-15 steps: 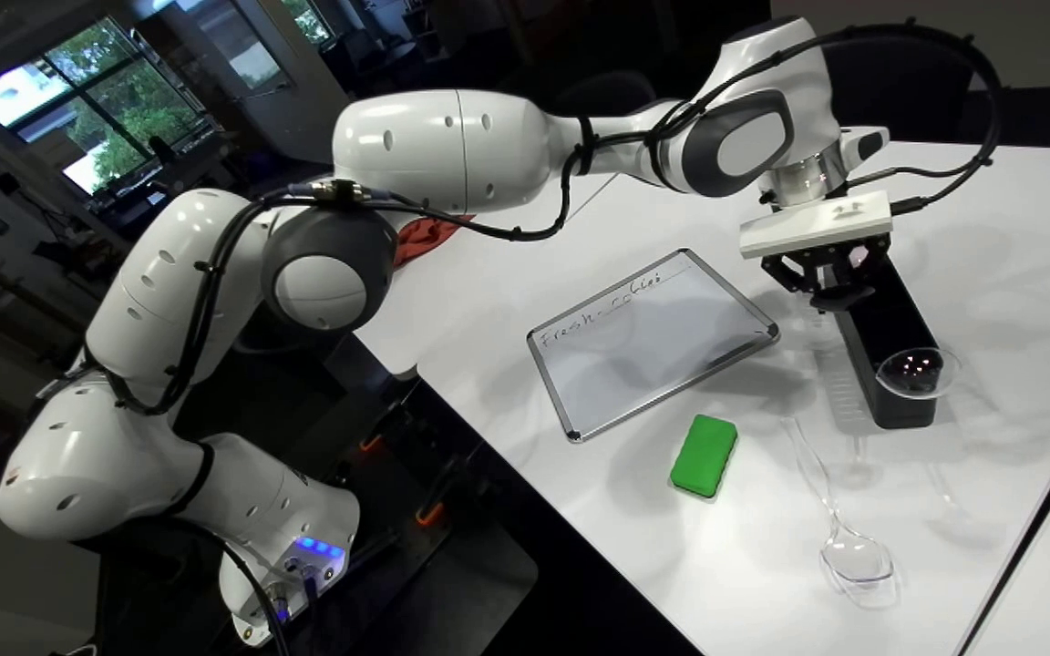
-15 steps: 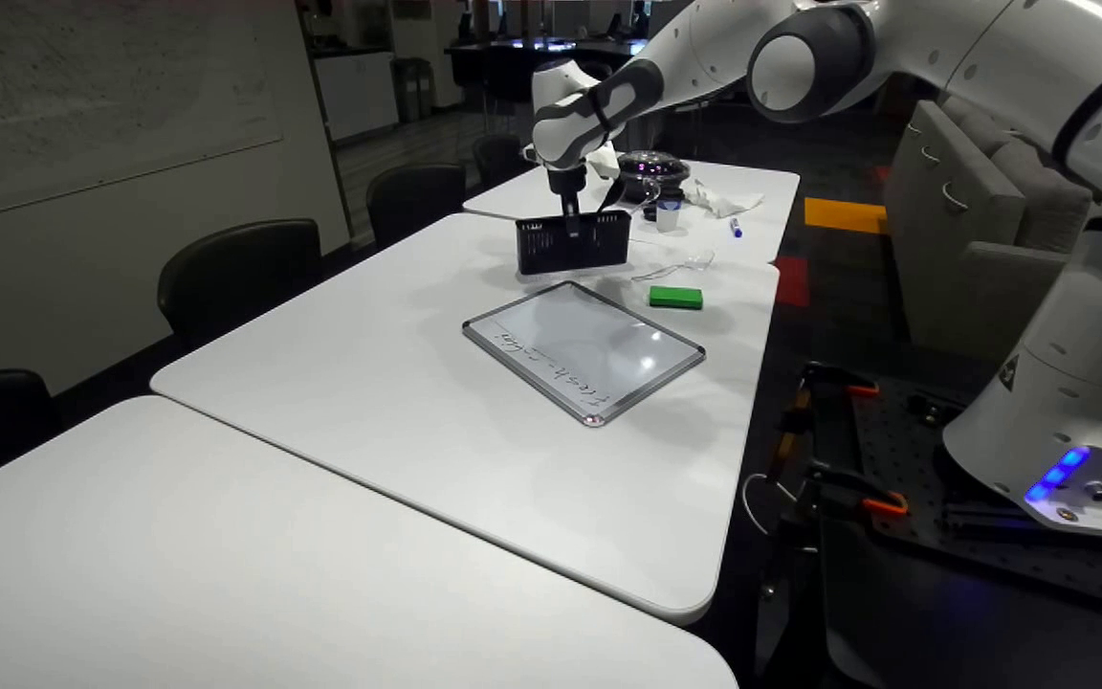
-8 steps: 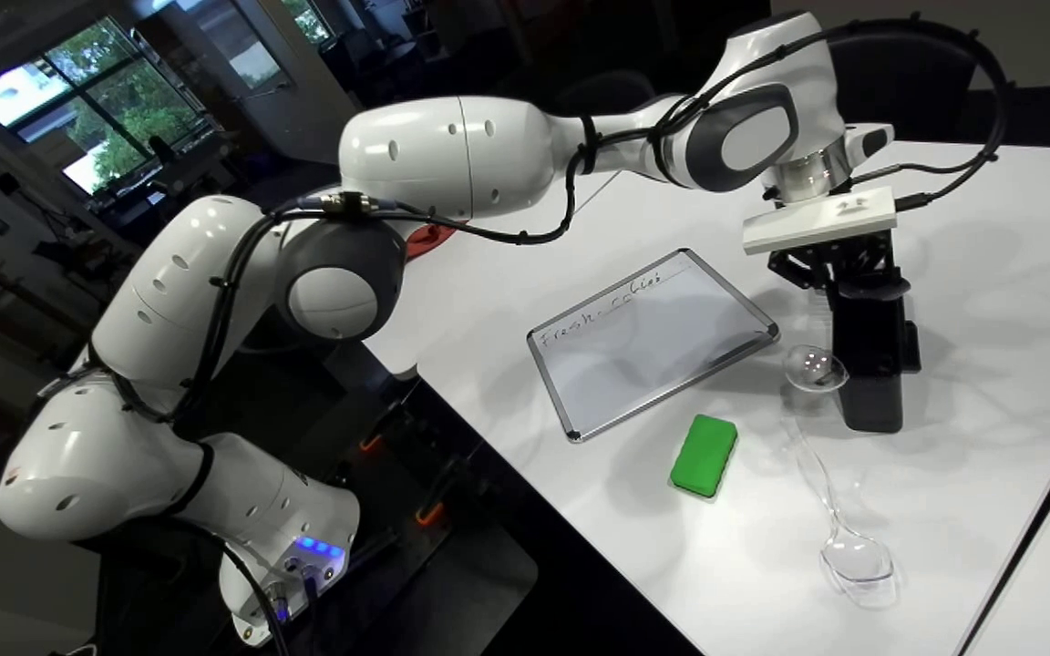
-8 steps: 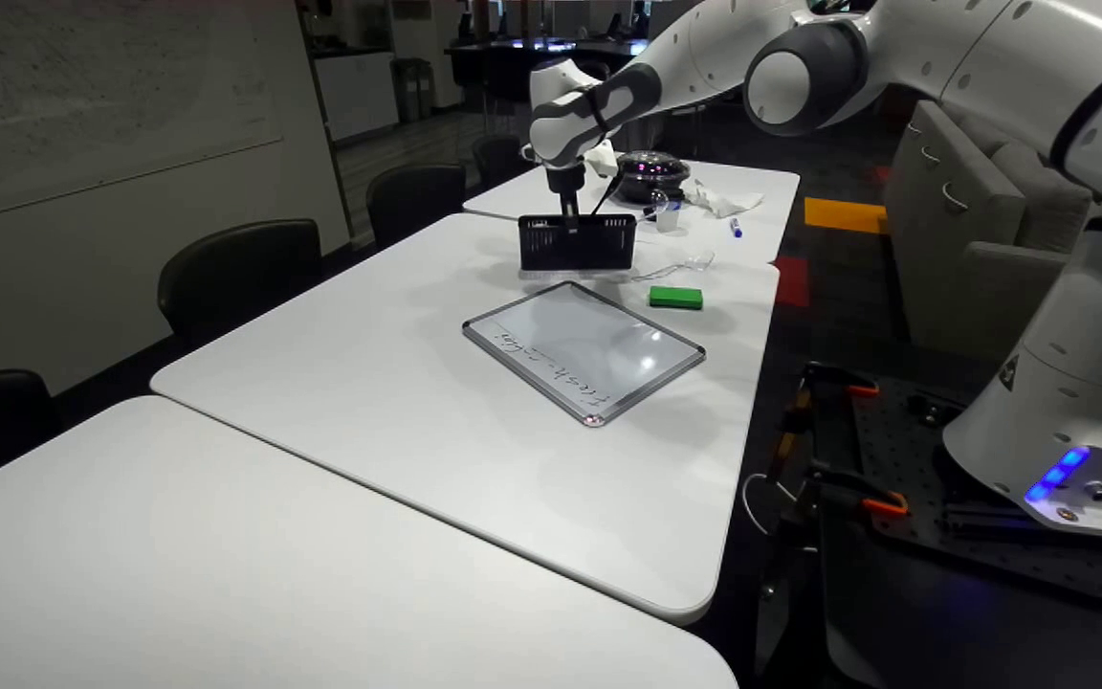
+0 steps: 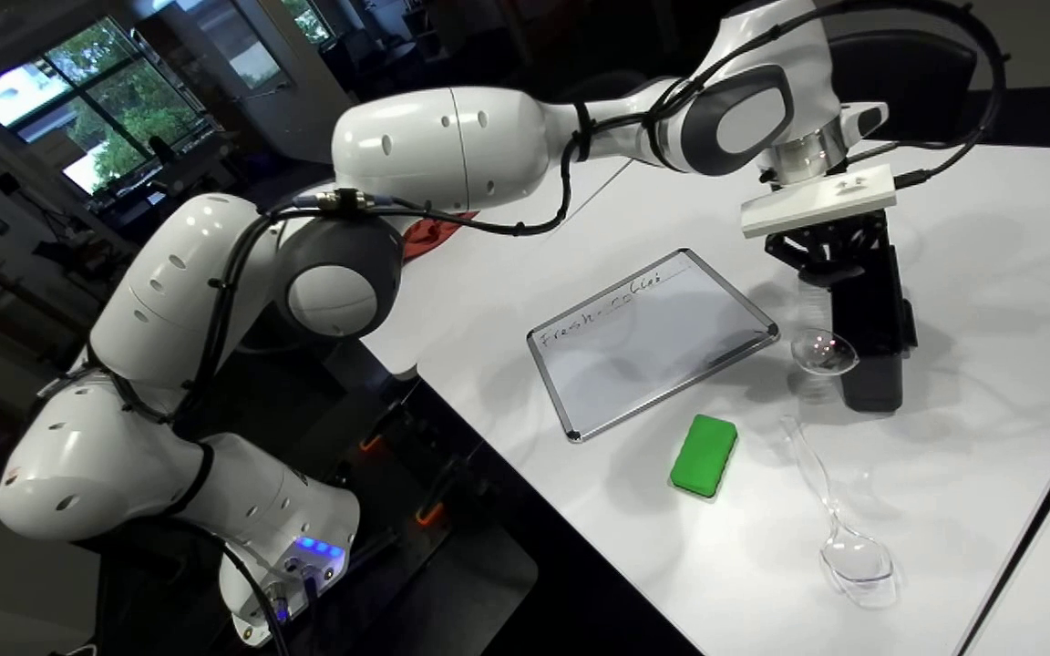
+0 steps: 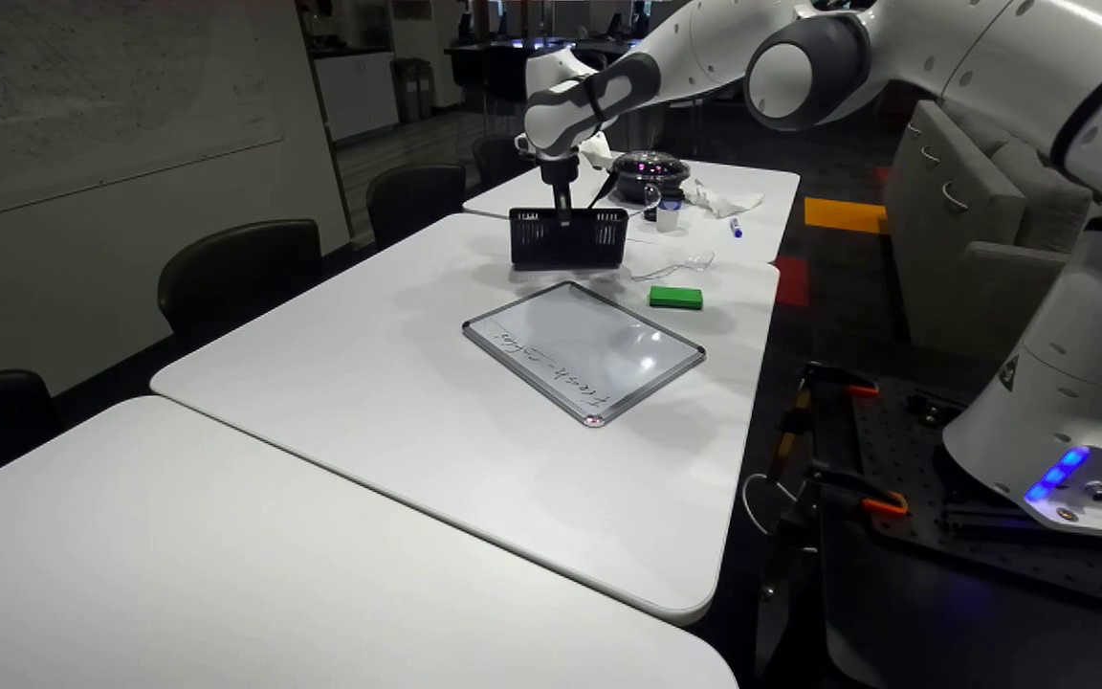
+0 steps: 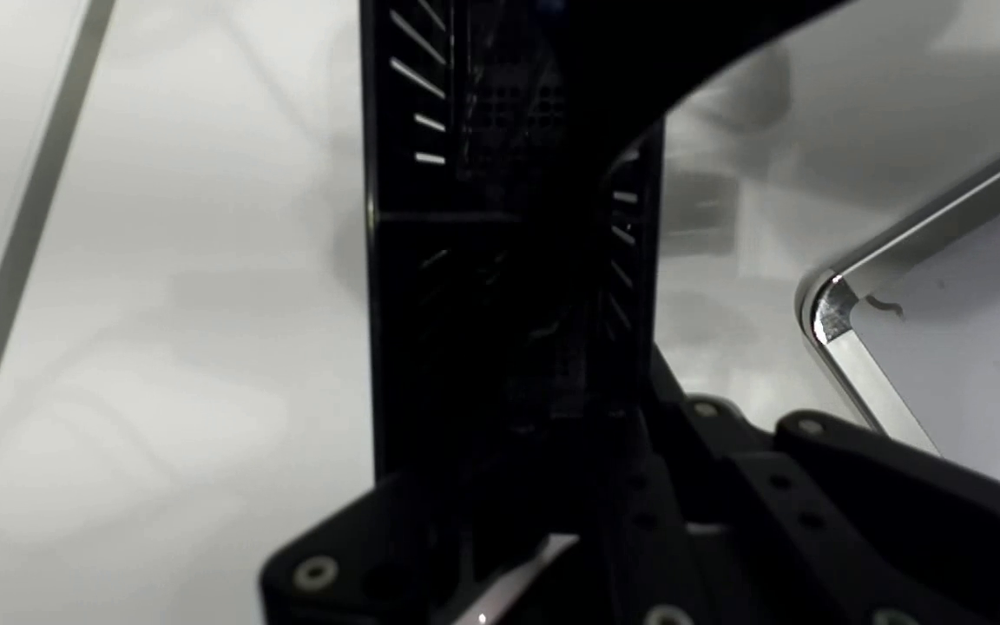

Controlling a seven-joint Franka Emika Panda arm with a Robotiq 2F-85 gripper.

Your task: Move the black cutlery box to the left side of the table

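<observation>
Gripper [image 6: 563,221]: pinches the black cutlery box [image 6: 591,247] by 1 long wall near mid-length, with 1 finger [image 6: 562,212] visible outside.
Place over table [image 6: 360,383]: hangs upright, seemingly just above the surface, beyond the whiteboard [image 6: 584,349] in an exterior view.
Plastic: likely light, stiff and hardly fragile, but perhaps smooth enough to slip or pivot.
Rim: best gripped at mid-length, for balance.
Clear ladle [image 5: 824,353]: leans out near 1 end; may shift if carried fast.
Black cutlery box: narrow, oblong, slotted along the walls, perforated at the floor.
</observation>
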